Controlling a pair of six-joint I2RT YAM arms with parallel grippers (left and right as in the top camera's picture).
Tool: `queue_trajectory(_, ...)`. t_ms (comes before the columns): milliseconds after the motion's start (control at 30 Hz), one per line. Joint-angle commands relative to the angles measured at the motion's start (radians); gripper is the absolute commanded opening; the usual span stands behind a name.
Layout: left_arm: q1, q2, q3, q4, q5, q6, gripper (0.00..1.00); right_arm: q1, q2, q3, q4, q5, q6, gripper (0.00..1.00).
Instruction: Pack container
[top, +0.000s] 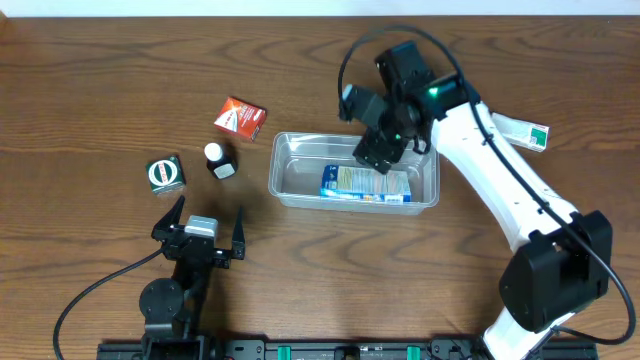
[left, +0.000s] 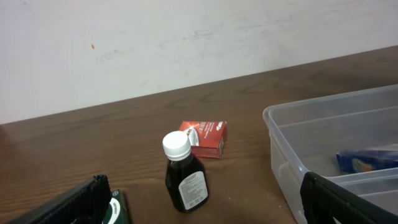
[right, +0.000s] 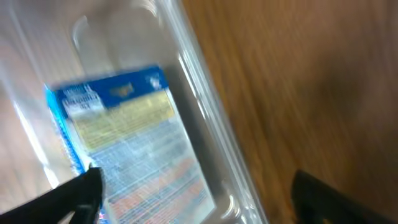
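Observation:
The clear plastic container (top: 290, 185) sits mid-table with a blue and yellow box (top: 365, 184) lying flat inside. My right gripper (top: 385, 150) hovers open and empty above the container's far rim; its wrist view shows the blue box (right: 130, 149) and the container wall (right: 205, 124) below. My left gripper (top: 205, 232) is open and empty near the front edge. Ahead of it stand a dark bottle with a white cap (left: 185, 174), a red box (left: 204, 138) and a green box (left: 115, 208). The container also shows in the left wrist view (left: 283, 155).
In the overhead view the red box (top: 240, 118), dark bottle (top: 219, 160) and green box (top: 165, 174) lie left of the container. A white and green box (top: 525, 131) lies at the far right behind my right arm.

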Motion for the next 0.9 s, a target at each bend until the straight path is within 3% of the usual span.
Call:
queue_trajectory(0,0.001,-0.006,-0.019,-0.032,0.011,0.013,0.98,0.013,-0.006,0.046,-0.016,-0.161,0.063,0.99)
queue_trajectory(300,0.001,-0.006,-0.019,-0.032,0.011,0.013,0.98,0.086,-0.006,0.045,0.06,-0.591,0.084,0.99)
queue_trajectory(567,0.001,-0.006,-0.019,-0.032,0.011,0.013,0.98,0.148,0.001,0.043,0.14,-0.523,0.357,0.97)
queue_trajectory(733,0.001,-0.006,-0.019,-0.032,0.011,0.013,0.98,0.195,0.016,0.042,0.117,-0.287,0.503,0.76)
queue_trajectory(867,0.001,-0.006,-0.019,-0.032,0.011,0.013,0.98,0.229,0.029,0.04,0.116,-0.116,0.769,0.47)
